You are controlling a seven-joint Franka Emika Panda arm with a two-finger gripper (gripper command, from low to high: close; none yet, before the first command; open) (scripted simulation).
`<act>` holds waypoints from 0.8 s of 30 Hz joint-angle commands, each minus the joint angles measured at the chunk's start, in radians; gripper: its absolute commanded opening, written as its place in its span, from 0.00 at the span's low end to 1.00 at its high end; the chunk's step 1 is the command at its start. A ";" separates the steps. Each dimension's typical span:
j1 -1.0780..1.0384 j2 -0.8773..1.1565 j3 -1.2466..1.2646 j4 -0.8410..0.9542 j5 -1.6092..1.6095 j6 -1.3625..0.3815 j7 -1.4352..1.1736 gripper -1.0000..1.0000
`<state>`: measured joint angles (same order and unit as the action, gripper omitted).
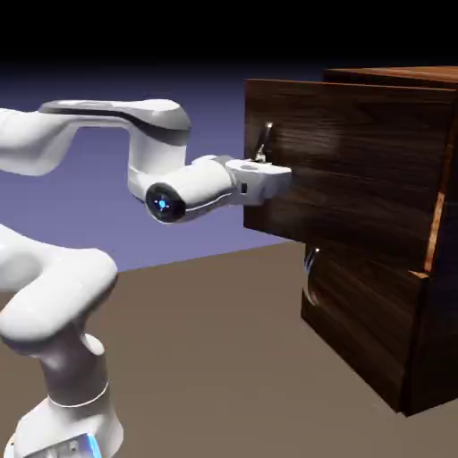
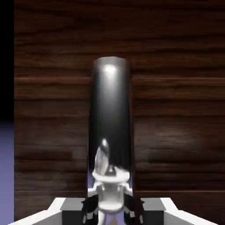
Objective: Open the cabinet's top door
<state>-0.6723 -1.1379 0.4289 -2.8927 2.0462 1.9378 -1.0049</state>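
A white two-finger gripper (image 1: 266,159) is clamped on the small curved silver handle (image 1: 264,143) of the top door (image 1: 344,156), the upper dark-brown wood-grain panel of the large boxy cabinet (image 1: 394,340). That cabinet stands on the brown tabletop (image 1: 206,358) toward its right edge, and the panel already sits proud of the lower panel (image 1: 358,331), swung out toward the arm. In the hand view the handle (image 2: 110,118) fills the middle as a glossy dark bar running up between the closed grey fingertips (image 2: 90,206), with wood grain (image 2: 176,110) behind it.

To finish the opening well, the pull should probably swing in an arc about the panel's hinged right edge, wrist held level and squeeze kept firm, since the handle looks slick and a drag off that arc could slip it free or bind the panel.

The grip itself is hard to read from outside: the hand covers the handle's lower end. The cabinet's right side is cut off by the frame, and how far the panel can still travel cannot be told.
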 commanded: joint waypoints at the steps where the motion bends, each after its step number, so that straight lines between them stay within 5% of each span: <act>1: -0.006 0.004 -0.036 -0.007 -0.039 -0.036 -0.005 0.00; 11: -0.091 0.184 -0.393 0.044 -0.463 -0.423 -0.105 0.00; 24: -0.085 0.652 -0.698 0.394 -0.885 -0.869 -0.303 0.00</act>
<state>-0.7572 -0.4858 -0.2695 -2.4985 1.1610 1.0682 -1.3087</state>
